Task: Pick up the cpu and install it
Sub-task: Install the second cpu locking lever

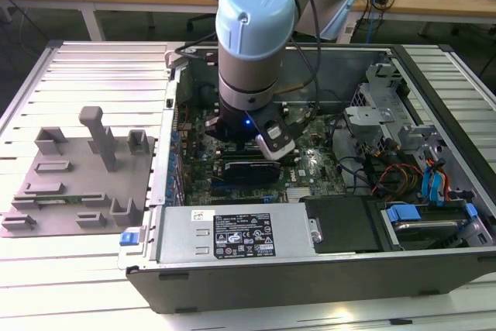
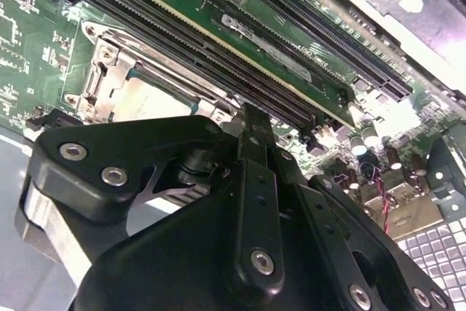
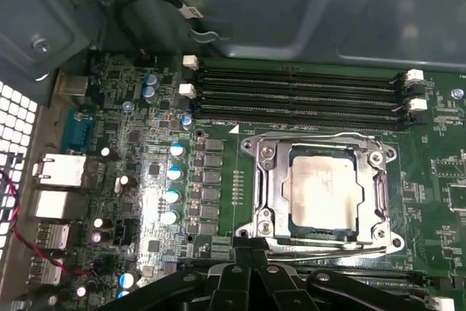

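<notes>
**CPU sitting in the motherboard socket**

The cpu (image 3: 324, 191) is lying flat inside the metal-framed socket (image 3: 263, 194) of the green motherboard (image 3: 218, 180), just beside the black memory slots (image 3: 298, 92); its pale top is also peeking out in the second wrist view (image 2: 149, 103). The gripper (image 2: 251, 125) is hovering near the socket's edge, and its fingers are closed on nothing. A white label (image 1: 242, 236) is showing on the power supply; its print is too small to make out. The grey tray (image 1: 74, 180) is resting outside the case.

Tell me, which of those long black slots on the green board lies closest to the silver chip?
The bottom slot of the stacked group in the first wrist view. It runs right along the metal socket frame holding the cpu; the others sit farther off.
</notes>
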Controlling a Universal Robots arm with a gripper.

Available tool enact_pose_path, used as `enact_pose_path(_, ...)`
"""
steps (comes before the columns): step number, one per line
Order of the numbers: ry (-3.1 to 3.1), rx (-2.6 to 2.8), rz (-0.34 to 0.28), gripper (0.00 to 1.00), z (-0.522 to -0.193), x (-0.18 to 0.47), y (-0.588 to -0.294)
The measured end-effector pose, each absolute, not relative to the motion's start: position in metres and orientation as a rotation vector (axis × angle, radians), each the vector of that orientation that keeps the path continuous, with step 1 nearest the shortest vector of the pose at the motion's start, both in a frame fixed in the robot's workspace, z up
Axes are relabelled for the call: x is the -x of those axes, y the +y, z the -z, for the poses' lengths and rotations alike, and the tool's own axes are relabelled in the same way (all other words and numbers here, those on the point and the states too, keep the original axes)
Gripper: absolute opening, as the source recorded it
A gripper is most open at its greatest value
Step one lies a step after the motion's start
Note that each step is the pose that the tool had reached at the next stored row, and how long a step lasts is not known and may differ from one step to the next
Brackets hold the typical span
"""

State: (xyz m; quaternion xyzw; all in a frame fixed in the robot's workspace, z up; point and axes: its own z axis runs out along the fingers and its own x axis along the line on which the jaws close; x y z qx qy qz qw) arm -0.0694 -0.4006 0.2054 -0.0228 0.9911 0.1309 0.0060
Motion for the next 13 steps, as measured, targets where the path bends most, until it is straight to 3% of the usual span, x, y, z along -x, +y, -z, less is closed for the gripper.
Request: enact_pose_path(13, 3.088, -0.072, -0.419, 0.11, -0.201, 0.08, -0.396)
